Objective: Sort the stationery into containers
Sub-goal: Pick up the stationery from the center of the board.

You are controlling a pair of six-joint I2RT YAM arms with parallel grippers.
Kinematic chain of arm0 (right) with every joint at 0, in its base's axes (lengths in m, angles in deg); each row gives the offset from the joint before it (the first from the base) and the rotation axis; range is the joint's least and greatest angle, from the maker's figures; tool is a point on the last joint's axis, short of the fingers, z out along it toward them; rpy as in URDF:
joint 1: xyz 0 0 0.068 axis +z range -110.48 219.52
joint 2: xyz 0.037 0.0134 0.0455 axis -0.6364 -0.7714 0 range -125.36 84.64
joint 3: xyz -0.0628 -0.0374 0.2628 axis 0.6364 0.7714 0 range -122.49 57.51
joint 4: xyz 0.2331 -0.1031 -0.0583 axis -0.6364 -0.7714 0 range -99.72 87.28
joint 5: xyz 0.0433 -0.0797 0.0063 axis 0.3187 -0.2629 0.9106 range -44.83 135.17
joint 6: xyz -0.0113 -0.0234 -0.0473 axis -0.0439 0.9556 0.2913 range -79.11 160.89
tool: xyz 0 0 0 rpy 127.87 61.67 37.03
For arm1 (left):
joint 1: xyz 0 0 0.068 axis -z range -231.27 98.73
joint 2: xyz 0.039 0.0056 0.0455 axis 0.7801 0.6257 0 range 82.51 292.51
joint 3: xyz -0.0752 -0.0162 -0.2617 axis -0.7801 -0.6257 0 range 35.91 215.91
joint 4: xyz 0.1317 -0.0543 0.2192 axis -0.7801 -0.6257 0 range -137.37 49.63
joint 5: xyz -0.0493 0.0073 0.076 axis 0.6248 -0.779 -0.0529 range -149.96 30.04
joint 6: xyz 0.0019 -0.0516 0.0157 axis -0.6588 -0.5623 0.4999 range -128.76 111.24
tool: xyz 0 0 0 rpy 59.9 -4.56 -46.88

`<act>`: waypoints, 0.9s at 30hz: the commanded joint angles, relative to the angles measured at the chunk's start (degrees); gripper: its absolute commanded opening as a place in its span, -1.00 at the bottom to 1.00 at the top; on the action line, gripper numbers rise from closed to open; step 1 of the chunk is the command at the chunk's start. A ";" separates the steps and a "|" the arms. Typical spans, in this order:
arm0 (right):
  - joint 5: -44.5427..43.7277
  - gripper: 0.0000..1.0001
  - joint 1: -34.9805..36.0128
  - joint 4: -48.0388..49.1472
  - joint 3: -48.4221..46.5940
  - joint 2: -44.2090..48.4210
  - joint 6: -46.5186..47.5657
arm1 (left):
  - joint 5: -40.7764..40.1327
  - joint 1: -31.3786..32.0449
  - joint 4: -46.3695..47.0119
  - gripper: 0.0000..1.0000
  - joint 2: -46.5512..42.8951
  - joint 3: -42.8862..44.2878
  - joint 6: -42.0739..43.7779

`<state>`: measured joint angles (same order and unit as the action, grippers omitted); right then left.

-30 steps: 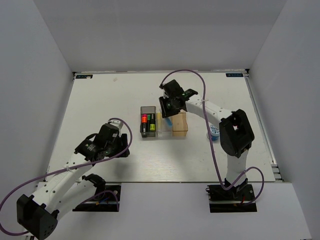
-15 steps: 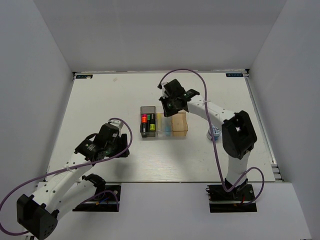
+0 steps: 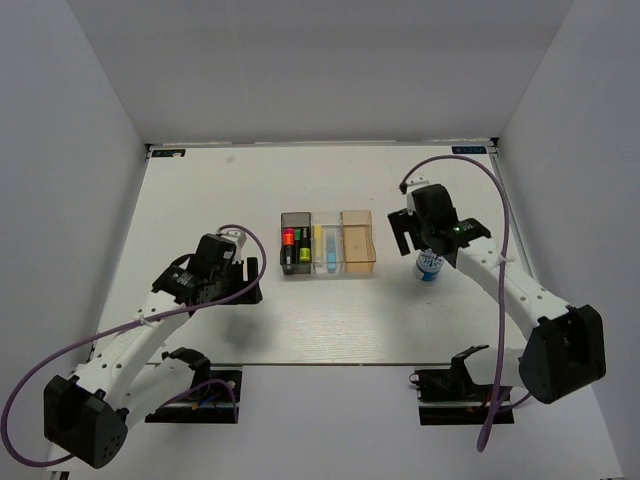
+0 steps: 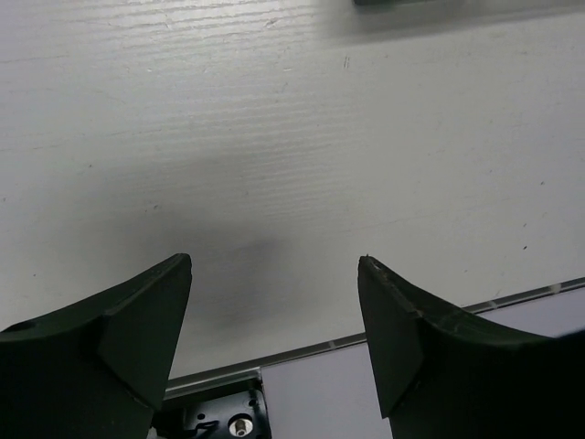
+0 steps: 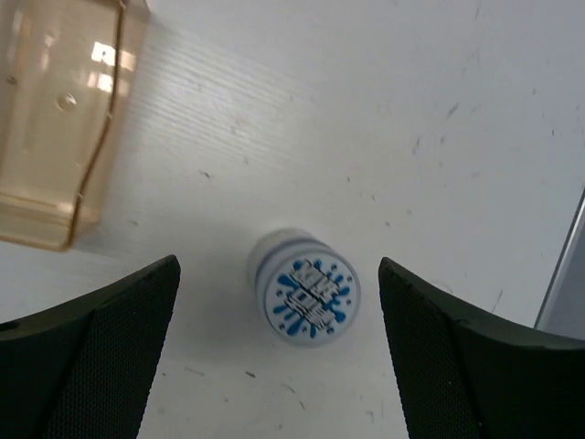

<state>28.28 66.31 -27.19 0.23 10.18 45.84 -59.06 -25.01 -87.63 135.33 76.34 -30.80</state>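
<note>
The right gripper [image 5: 279, 267] hangs with its fingers wide apart over the small blue-white roll [image 5: 306, 297]. The roll stands on the table [image 5: 439, 110], near the orange bin [image 5: 64, 119] but apart from it. It sits slightly off the middle between the fingers, so the gripper should probably centre itself first, then descend straight and close gently on the round side. The left gripper [image 4: 274, 263] is spread too, over bare table. From above, the contents of the grey bin [image 3: 296, 217] and the clear bin [image 3: 326, 271] are too small to name surely.
</note>
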 commanded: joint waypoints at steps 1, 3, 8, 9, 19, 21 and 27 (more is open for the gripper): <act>-2.36 0.81 -2.25 -5.40 0.85 2.56 -0.29 | 4.36 -2.08 2.26 0.68 -0.70 -0.26 0.77; -1.84 0.81 -4.54 -6.90 0.76 1.16 -1.08 | 4.98 -2.88 2.44 0.68 -1.05 -0.43 0.69; 3.78 0.81 -8.58 -9.11 1.37 -1.30 -4.69 | 5.68 -3.06 2.44 0.68 -1.93 -1.22 0.77; 3.96 0.81 -8.77 -8.93 1.29 -1.74 -4.60 | 5.60 -3.15 2.53 0.68 -2.19 -1.14 0.77; 13.27 0.68 -14.65 -9.02 0.94 -9.47 -8.90 | 5.86 -3.23 2.53 0.68 -2.28 -1.49 0.86; 13.89 0.63 -15.27 -8.75 1.29 -9.83 -8.82 | 6.12 -3.23 2.53 0.68 -2.19 -1.31 0.86; 14.51 0.49 -15.80 -8.58 1.99 -10.88 -8.55 | 6.04 -3.15 2.70 0.68 -2.02 -1.49 0.95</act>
<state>41.07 50.99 -35.81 1.85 -0.16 38.06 -54.29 -27.92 -86.17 133.89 75.59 -30.61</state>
